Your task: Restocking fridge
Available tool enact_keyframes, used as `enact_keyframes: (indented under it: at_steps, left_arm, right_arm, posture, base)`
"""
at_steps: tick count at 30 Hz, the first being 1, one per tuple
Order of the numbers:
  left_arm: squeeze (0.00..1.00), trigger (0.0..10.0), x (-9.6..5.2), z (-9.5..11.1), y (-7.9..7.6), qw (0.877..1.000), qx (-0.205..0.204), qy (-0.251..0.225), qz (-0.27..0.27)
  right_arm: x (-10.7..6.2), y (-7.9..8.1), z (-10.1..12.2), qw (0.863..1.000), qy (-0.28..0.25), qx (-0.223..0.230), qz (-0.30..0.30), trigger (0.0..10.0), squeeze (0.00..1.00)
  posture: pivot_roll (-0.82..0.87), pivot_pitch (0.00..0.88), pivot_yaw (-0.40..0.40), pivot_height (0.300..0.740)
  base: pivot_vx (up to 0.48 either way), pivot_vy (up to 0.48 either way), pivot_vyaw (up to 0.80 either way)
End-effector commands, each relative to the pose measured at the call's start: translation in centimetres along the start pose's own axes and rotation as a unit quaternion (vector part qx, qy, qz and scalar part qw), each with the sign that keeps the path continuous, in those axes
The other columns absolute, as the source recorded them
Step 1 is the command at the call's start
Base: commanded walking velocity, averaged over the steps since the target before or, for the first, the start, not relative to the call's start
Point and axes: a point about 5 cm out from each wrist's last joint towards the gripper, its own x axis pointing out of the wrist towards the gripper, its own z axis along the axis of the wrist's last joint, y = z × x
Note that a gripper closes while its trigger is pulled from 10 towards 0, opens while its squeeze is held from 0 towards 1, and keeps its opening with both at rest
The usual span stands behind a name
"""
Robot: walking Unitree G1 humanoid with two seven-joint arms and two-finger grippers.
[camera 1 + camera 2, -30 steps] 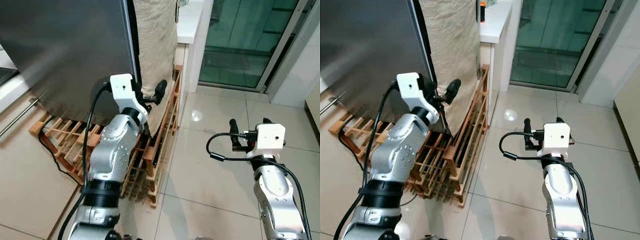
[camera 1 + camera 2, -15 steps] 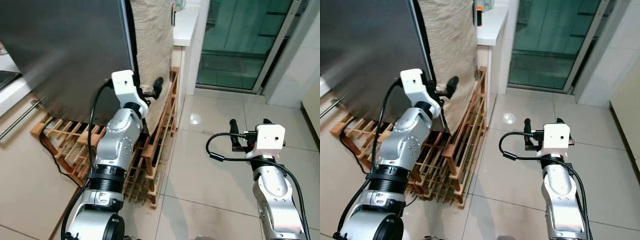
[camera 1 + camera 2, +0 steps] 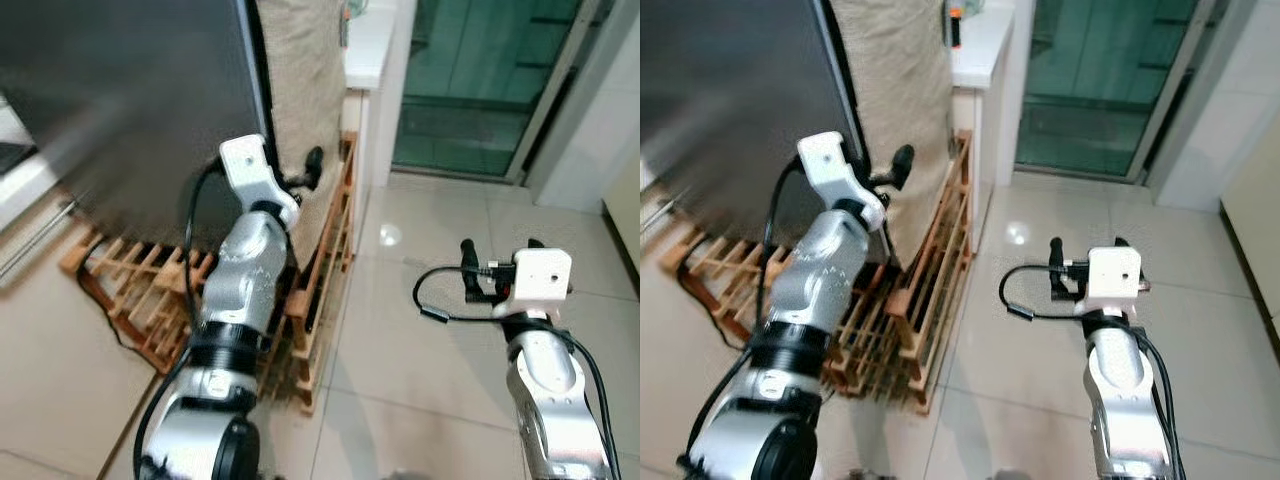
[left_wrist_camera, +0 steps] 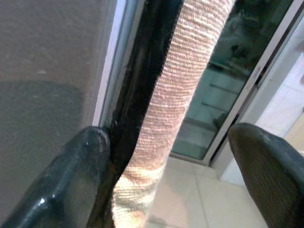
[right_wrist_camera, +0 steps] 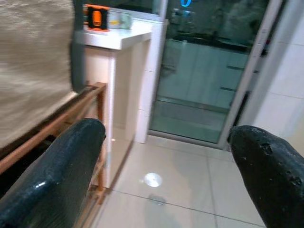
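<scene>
**Opening the fridge door: left jaws at the door edge**

Left eye view. The left gripper (image 3: 305, 172) is raised at the right-hand edge of the grey fridge door (image 3: 130, 100), beside the beige cloth (image 3: 305, 70) hanging there. The fridge is judged shut, so restocking is not yet begun. The step is best done by one finger being hooked behind the door edge, clear of the cloth, and the pull being kept level and steady. The left arm is reaching forward toward the fridge, forearm nearer level than vertical, above a wooden rack (image 3: 300, 300) on the tiled floor (image 3: 400, 340).

Right eye view. The right gripper (image 3: 1085, 262) is held well above bare tiles, well apart from the fridge, forearm reaching forward, idle.

Left wrist view. The jaws are released: one finger (image 4: 71, 175) lies against the black door seal (image 4: 137, 76), the other (image 4: 270, 166) stands apart, the cloth between them.

Right wrist view. The jaws are spread, nothing held; a white tabletop (image 5: 118, 35) with an orange item (image 5: 96, 15) and a glass door (image 5: 209, 71) lie ahead.
</scene>
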Motion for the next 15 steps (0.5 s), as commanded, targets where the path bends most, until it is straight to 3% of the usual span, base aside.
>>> enact_keyframes:
  at_steps: [1, 3, 4, 6, 10, 12, 14, 15]
  left_arm:
    - [0.00, 10.0, 0.9, -0.4, -3.3, 0.998, 0.011, 0.018, -0.066]
    - [0.00, 10.0, 1.1, -0.8, -5.8, 0.991, -0.015, 0.028, -0.127]
    - [0.00, 10.0, 1.1, -0.8, -5.8, 0.991, -0.015, 0.028, -0.127]
    - [0.00, 10.0, 0.6, -1.1, -9.6, 0.970, -0.045, 0.041, -0.235]
    - [0.00, 10.0, -0.4, -0.8, -14.6, 0.931, -0.076, 0.042, -0.354]
    - [0.00, 10.0, -0.6, -0.8, -15.5, 0.924, -0.080, 0.042, -0.371]
    - [0.00, 10.0, -1.5, -0.9, -19.2, 0.897, -0.083, 0.044, -0.431]
    - [0.00, 10.0, -2.4, -0.9, -21.6, 0.875, -0.102, 0.052, -0.470]
  right_arm:
    - [0.4, 0.4, 0.3, 1.000, -0.006, -0.001, 0.008, 10.0, 0.75]
    - [0.5, 0.5, 0.4, 1.000, -0.008, -0.001, 0.010, 10.0, 0.75]
    - [0.5, 0.5, 0.4, 1.000, -0.008, -0.001, 0.010, 10.0, 0.75]
    - [0.3, 0.2, 0.2, 1.000, -0.003, -0.002, 0.006, 10.0, 0.75]
    - [-0.5, -0.5, -0.8, 1.000, 0.021, 0.002, -0.008, 10.0, 0.75]
    - [-0.7, -0.6, -1.0, 1.000, 0.025, 0.002, -0.008, 10.0, 0.75]
    - [-1.2, -0.5, -1.3, 0.999, 0.034, 0.004, -0.007, 10.0, 0.75]
    - [-1.3, -0.4, -1.5, 0.999, 0.037, 0.004, -0.005, 10.0, 0.75]
  posture:
    - [-0.24, 0.000, 0.061, 0.740]
    - [-0.25, 0.000, 0.061, 0.740]
    - [-0.25, 0.000, 0.061, 0.740]
    - [-0.27, 0.000, 0.061, 0.740]
    - [-0.28, 0.000, 0.054, 0.740]
    - [-0.29, 0.000, 0.054, 0.740]
    - [-0.30, 0.000, 0.054, 0.740]
    - [-0.33, 0.000, 0.061, 0.740]
  base:
    - [0.000, 0.000, 0.00]
    - [0.000, 0.000, 0.00]
    - [0.000, 0.000, 0.00]
    - [0.000, 0.000, 0.00]
    - [0.000, 0.000, 0.00]
    - [0.000, 0.000, 0.00]
    - [0.000, 0.000, 0.00]
    - [0.000, 0.000, 0.00]
